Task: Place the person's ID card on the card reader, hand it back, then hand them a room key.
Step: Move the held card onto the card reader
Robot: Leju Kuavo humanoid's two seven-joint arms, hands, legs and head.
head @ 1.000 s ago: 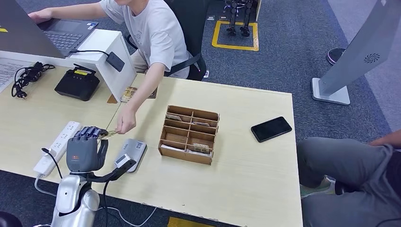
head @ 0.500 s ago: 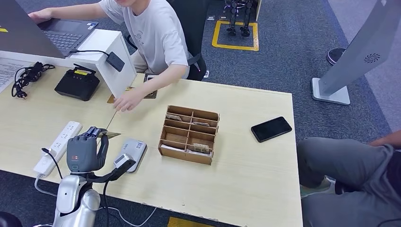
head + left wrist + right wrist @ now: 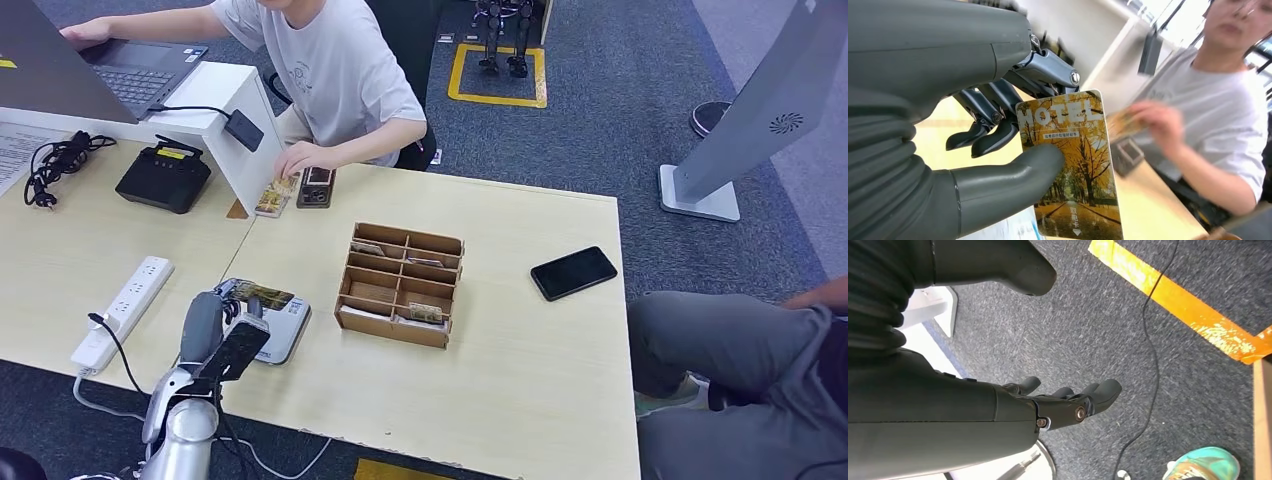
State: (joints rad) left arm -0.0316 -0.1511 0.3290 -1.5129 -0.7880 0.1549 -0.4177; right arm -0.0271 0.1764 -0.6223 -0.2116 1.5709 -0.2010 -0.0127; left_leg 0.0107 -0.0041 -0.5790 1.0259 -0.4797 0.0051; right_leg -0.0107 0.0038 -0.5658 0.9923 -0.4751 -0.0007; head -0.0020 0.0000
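Note:
My left hand (image 3: 215, 330) pinches a card (image 3: 258, 294) printed with HOTEL and autumn trees. The left wrist view shows the card (image 3: 1073, 165) clamped between the thumb and the darker fingers of that hand (image 3: 948, 100). The card lies flat over the far end of the grey card reader (image 3: 288, 328); I cannot tell whether it touches. The wooden compartment box (image 3: 400, 285) beside the reader holds a few cards. The person's hand (image 3: 300, 158) rests at the table's far edge. My right hand (image 3: 1068, 400) hangs over the carpet, fingers apart, holding nothing.
A white power strip (image 3: 125, 310) lies left of my left arm. By the person's hand lie a phone (image 3: 315, 187) and a card stack (image 3: 272, 195). A black phone (image 3: 573, 272) lies right of the box. A black device (image 3: 163, 175) sits far left.
The person let go of the card and drew their hand back to the far edge. My left hand turned partway and carried the card rightwards over the reader.

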